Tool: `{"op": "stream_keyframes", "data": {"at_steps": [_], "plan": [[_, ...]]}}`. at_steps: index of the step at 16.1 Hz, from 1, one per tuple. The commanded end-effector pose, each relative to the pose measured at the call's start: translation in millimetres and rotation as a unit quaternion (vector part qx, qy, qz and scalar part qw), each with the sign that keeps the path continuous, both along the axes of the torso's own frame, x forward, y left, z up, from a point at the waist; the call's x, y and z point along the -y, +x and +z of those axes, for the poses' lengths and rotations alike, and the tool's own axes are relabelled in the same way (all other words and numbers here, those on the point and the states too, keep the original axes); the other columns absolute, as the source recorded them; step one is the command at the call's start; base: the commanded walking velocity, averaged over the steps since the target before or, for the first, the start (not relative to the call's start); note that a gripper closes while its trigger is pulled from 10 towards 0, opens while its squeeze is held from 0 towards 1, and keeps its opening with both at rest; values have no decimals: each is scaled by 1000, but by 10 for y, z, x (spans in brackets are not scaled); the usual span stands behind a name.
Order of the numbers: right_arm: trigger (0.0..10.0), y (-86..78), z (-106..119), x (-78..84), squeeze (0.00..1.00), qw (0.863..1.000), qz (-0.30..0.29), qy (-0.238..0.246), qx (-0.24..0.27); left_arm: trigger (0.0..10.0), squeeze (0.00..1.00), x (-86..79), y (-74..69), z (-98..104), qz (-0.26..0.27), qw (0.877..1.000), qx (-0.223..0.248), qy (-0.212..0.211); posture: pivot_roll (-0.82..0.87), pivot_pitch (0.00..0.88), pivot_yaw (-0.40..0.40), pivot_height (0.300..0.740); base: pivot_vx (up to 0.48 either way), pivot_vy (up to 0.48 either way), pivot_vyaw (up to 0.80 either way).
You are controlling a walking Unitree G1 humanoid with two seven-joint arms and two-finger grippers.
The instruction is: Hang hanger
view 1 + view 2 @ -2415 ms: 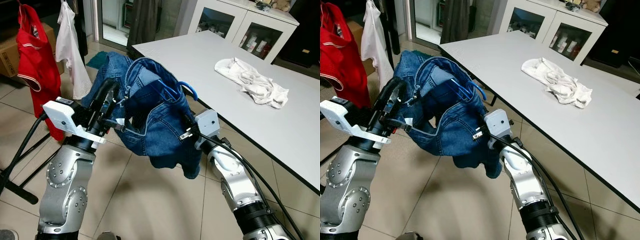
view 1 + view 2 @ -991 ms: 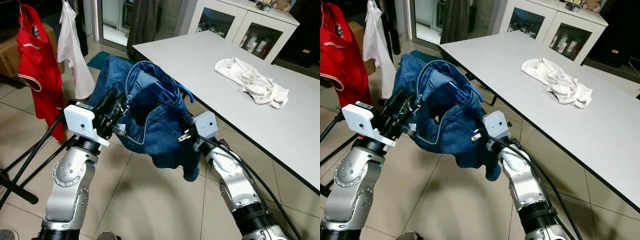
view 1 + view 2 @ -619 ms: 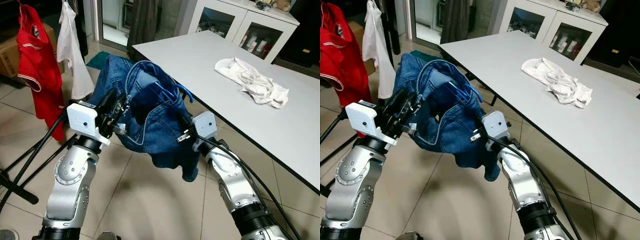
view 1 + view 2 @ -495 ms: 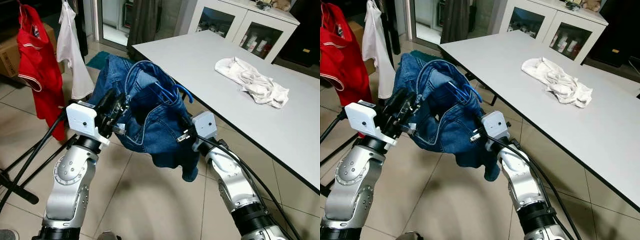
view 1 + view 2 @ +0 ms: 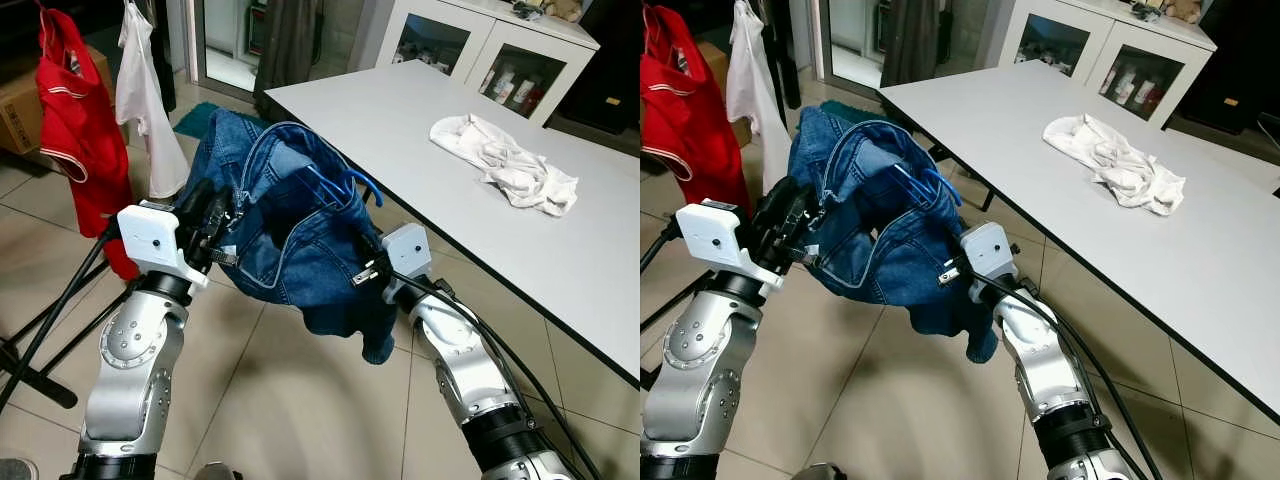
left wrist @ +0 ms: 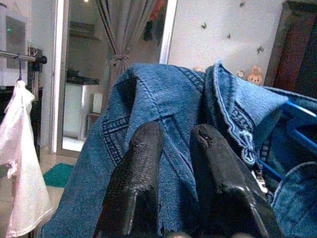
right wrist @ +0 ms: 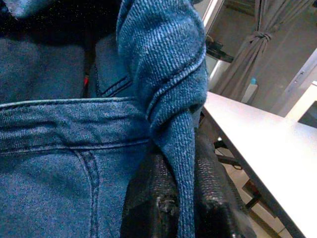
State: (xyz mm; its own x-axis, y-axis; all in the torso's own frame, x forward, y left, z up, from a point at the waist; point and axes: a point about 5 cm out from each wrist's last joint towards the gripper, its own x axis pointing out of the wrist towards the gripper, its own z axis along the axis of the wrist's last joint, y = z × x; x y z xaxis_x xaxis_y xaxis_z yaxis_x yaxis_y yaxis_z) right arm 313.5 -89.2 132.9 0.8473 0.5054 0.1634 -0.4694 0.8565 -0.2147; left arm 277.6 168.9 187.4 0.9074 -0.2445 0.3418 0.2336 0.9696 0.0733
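jeans (image 5: 300, 235): centre of the eye views, bunched and held up between both arms, above the tiled floor (image 5: 280, 410)
hanger (image 5: 345, 190): blue, inside the jeans waist, hook poking out at top right of the bundle
left gripper (image 6: 173, 148): fingers almost together, pressed against denim; left wrist view cannot tell whether fabric is pinched
right gripper (image 7: 181, 193): clamped on a twisted fold of jeans running between its fingers
left wrist view extras: white garment (image 6: 17, 163) hanging from a rail (image 6: 22, 56) at left, curtain, doorway
head view extras: red shirt (image 5: 75, 130) upper left; surface (image 5: 520, 200) at right carrying a white cloth (image 5: 505, 165)
text/labels: nothing readable
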Motion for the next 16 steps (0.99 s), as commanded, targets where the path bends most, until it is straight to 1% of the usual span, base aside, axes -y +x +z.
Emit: {"op": "stream_keyframes", "data": {"at_steps": [1, 2, 4, 5, 6, 7, 8, 10, 12, 14, 15, 16], "plan": [[0, -11, 27, 66, 0, 1000, -7, 3, 12, 10000, 0, 90, -13, -19, -17, 1000, -2, 0, 204, 70, -153, 740, 0, 0, 0], [0, -2, 40, 63, 0, 1000, -7, 3, 14, 10000, 1000, 85, -21, 10, -20, 999, 3, -27, 204, 71, -152, 740, 0, 0, 0], [0, 2, 52, 64, 0, 1000, -8, 4, 15, 10000, 1000, 79, -28, 30, -20, 1000, 9, -17, 199, 71, -149, 740, 0, 0, 0], [0, -11, 39, 85, 0, 1000, -11, 4, 15, 10000, 1000, 104, -38, 35, -24, 998, 26, 59, 195, 71, -147, 740, 0, 0, 0], [0, -17, 34, 95, 0, 1000, -12, 4, 14, 10000, 1000, 127, -48, 36, -27, 994, 37, 101, 195, 71, -147, 740, 0, 0, 0], [0, -20, 33, 98, 0, 1000, -12, 4, 14, 10000, 1000, 160, -53, 25, -31, 987, 48, 153, 195, 72, -148, 740, 0, 0, 0], [0, -17, 32, 95, 0, 1000, -13, 4, 14, 10000, 1000, 206, -57, 66, -44, 985, 63, 155, 190, 69, -146, 740, 0, 0, 0], [0, -6, 48, 96, 0, 1000, -14, 5, 16, 10000, 1000, 262, -67, 80, -62, 985, 66, 148, 190, 65, -148, 740, 0, 0, 0], [0, -4, 50, 99, 0, 1000, -14, 5, 16, 10000, 1000, 271, -70, 75, -62, 987, 65, 136, 191, 67, -150, 740, 0, 0, 0], [0, 6, 50, 94, 0, 1000, -11, 4, 16, 10000, 1000, 242, -80, 76, -55, 990, 70, 110, 201, 63, -160, 740, 0, 0, 0], [0, 14, 56, 86, 0, 1000, -9, 3, 16, 10000, 1000, 243, -88, 81, -58, 990, 72, 105, 206, 63, -163, 740, 0, 0, 0], [0, 23, 63, 75, 0, 1000, -6, 3, 16, 10000, 1000, 256, -100, 84, -68, 991, 70, 88, 211, 66, -165, 740, 0, 0, 0]]}}
